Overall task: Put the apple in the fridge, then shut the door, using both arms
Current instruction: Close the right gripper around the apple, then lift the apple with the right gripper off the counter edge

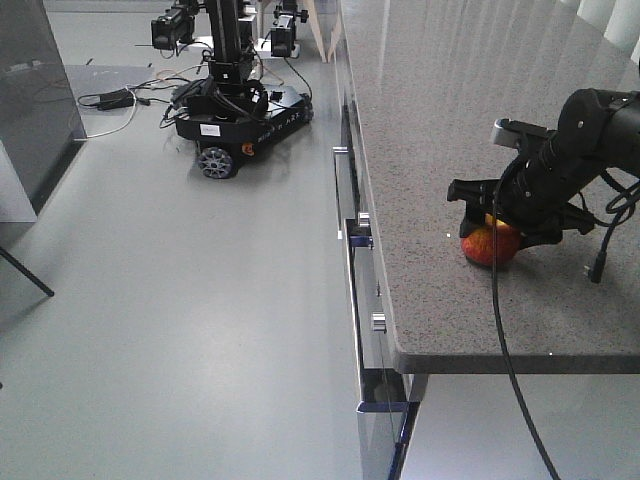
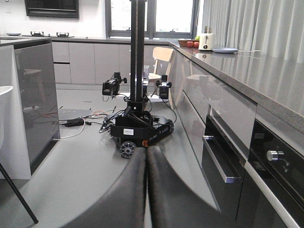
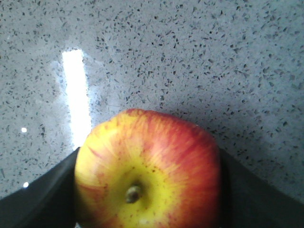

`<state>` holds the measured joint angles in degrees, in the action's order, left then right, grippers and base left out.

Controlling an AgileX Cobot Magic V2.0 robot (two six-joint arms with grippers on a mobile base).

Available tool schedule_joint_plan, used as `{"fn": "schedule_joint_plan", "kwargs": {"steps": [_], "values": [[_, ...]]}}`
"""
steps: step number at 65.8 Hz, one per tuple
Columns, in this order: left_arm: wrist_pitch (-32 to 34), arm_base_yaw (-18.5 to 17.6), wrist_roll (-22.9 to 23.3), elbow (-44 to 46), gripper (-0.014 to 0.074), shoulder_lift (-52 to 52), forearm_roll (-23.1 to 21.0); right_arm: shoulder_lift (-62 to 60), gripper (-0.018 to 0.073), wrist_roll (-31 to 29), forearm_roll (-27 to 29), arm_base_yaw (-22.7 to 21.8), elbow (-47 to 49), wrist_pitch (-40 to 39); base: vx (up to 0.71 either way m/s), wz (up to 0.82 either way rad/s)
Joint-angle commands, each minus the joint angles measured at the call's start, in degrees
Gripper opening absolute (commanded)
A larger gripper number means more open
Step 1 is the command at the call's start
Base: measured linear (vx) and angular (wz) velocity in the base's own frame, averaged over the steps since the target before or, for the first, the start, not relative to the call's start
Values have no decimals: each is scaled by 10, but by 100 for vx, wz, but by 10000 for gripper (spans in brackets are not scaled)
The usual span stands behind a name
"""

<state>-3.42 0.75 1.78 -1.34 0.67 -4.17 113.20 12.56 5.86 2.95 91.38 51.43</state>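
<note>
The apple (image 1: 490,245), red with a yellow patch round its stem, sits on the grey speckled counter (image 1: 450,120) near its front edge. My right gripper (image 1: 498,228) comes down on it from above. In the right wrist view the apple (image 3: 147,171) fills the space between the two dark fingers (image 3: 42,199), which press on both its sides, so my right gripper (image 3: 148,192) is shut on it. My left gripper (image 2: 146,159) is held a little above counter height, its fingers pressed together on nothing. The fridge and its door are out of view.
Drawers with metal handles (image 1: 350,215) run under the counter edge, and an oven front (image 2: 278,156) stands at the right. Another wheeled black robot base (image 1: 240,125) stands on the floor with cables (image 1: 120,100) beside it. A dark grey cabinet panel (image 2: 35,95) stands at left.
</note>
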Motion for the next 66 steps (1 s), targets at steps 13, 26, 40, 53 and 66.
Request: {"fn": "schedule_joint_plan", "kwargs": {"steps": [13,26,40,53,66], "values": [[43,-1,5,-17,-6,9,-2,-32,357,-3,-5,0,17,-8,0,0],[43,-1,5,-17,-6,9,-2,-35,357,-5,-9,-1,17,24,0,0],[43,-1,5,-17,-6,9,-2,-65,357,-83,-13,7,17,55,0,0],[43,-1,5,-17,-6,9,-2,-144,357,-138,-16,56,-39,33,0,0],[43,-1,5,-17,-6,9,-2,-260,357,-162,-16,114,-172,-54,0,0]]}}
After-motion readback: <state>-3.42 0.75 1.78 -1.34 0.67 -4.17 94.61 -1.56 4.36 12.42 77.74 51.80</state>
